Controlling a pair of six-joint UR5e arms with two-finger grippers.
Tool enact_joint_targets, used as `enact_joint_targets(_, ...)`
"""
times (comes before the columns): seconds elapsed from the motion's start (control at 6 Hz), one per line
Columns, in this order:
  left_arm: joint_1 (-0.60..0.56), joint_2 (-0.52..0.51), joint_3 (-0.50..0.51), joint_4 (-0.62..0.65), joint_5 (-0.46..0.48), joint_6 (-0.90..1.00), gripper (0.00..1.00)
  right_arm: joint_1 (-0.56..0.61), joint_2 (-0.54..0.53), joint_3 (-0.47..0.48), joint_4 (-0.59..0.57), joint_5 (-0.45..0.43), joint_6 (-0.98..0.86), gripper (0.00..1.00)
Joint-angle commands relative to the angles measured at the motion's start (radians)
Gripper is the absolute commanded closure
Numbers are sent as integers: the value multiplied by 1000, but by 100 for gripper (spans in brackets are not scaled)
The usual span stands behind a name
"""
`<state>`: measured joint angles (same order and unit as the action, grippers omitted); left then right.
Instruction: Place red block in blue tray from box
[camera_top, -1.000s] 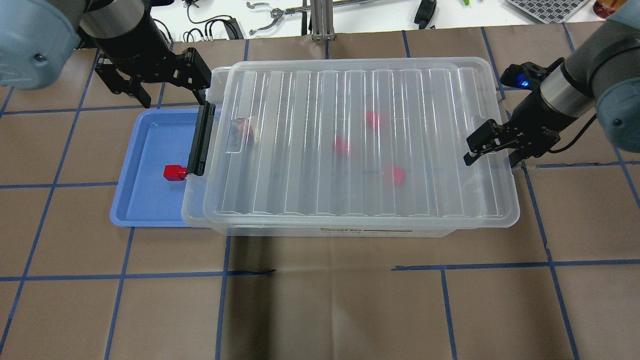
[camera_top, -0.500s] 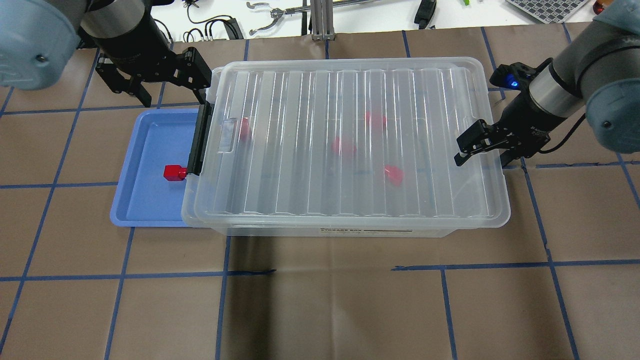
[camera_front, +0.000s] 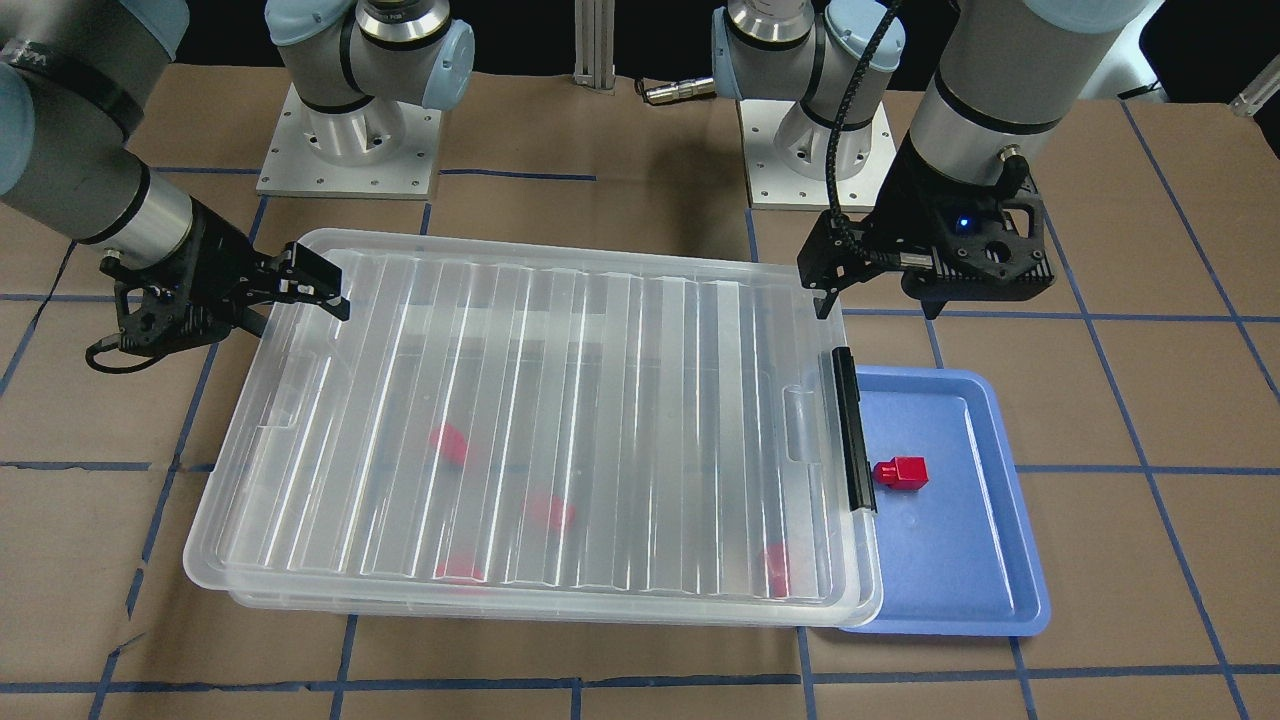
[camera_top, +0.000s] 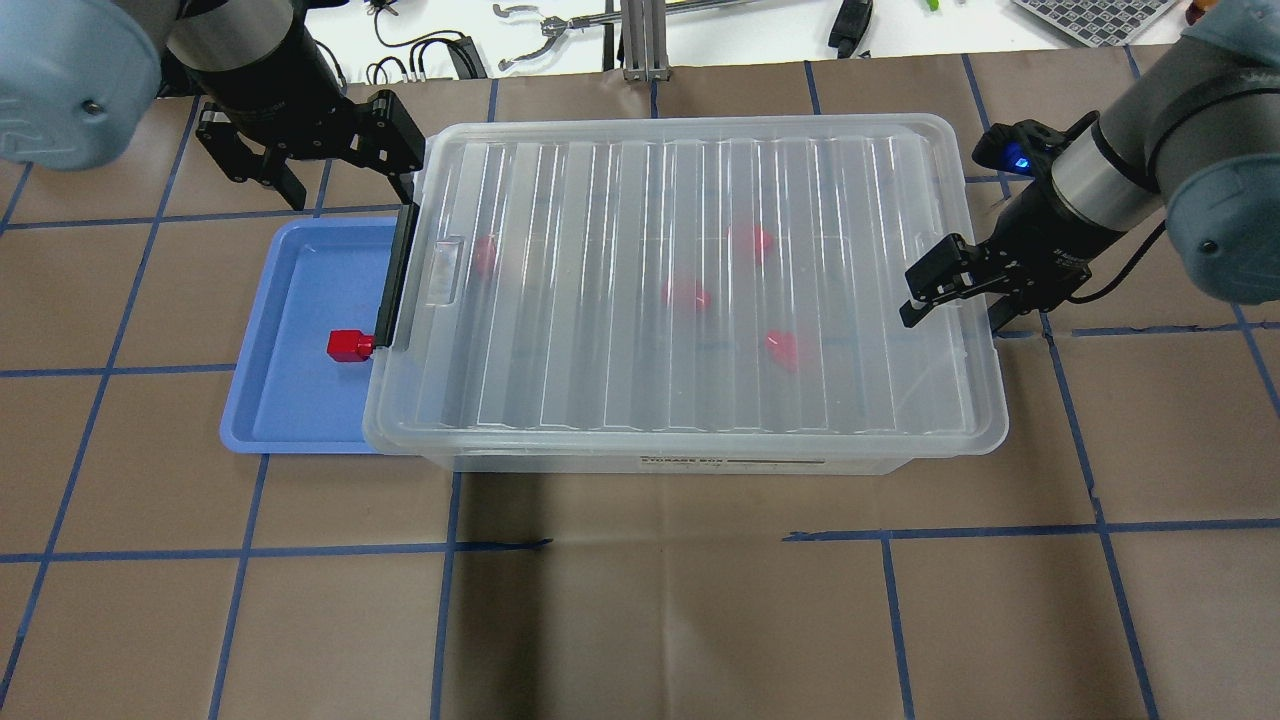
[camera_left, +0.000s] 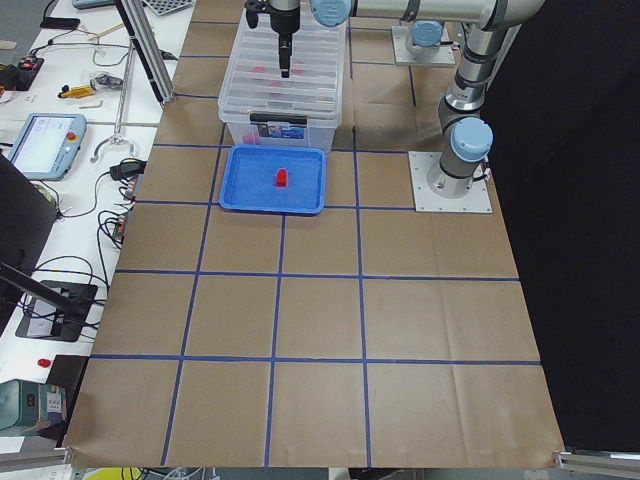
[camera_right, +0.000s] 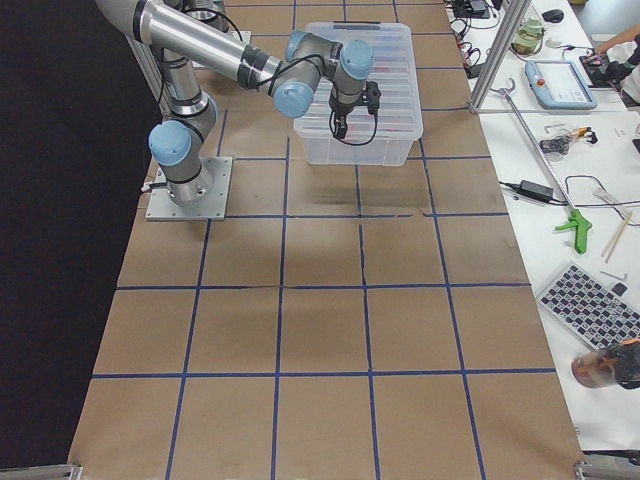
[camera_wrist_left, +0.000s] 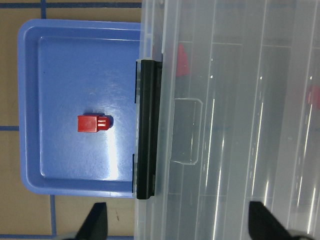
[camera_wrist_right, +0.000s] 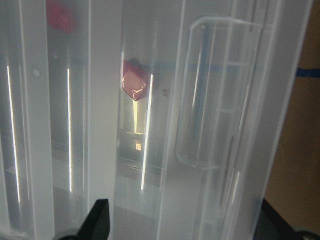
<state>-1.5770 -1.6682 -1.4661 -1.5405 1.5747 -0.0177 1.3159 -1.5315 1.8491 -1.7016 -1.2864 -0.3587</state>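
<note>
The left pincer (camera_top: 350, 190) is held open and empty above the far edge of the blue tray (camera_top: 243, 405). A red block (camera_top: 347, 345) is seen lying in that tray — just beside the black latch (camera_top: 396, 285) of the lidded box (camera_top: 520, 455). The right pincer (camera_top: 950, 312) is spread open over the box's right end.

Brown paper (camera_top: 660, 630) is covering the bench (camera_right: 330, 400), and blue tape lines (camera_top: 250, 548) are crossing it in a grid. Beyond the bench's far edge a white worktop (camera_top: 740, 30) is carrying cables (camera_top: 420, 60), hand tools (camera_top: 545, 35) and a checkered pad (camera_top: 1090, 12). An aluminium post (camera_top: 640, 40) is standing at that edge. Darkness (camera_left: 590, 250) is filling the space past the opposite edge.
</note>
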Motion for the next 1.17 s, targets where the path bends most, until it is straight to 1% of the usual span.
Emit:
enact_joint_targets(0.0,3,5,6,0,-2,1,1,0,-2,-69,-6,-139,-8,0)
enact_joint_targets(0.17,3,16,-8,0,-2,1,1,0,-2,-144,19,-163,4,0)
enact_joint_targets(0.33,2,13,-16,3,-1,2,1,2,4,-219,98,-166,57,0)
enact_joint_targets(0.5,2,12,-13,11,2,1,1,9,8,-276,174,-172,161,0)
enact_joint_targets(0.67,0,15,-14,11,4,2,1,55,10,-321,200,-174,222,0)
enact_joint_targets(0.83,-1,-4,-11,11,1,1,1,118,19,-358,212,-189,312,0)
enact_joint_targets(1.0,0,1,-10,11,-2,1,1,171,31,-398,218,-217,360,0)
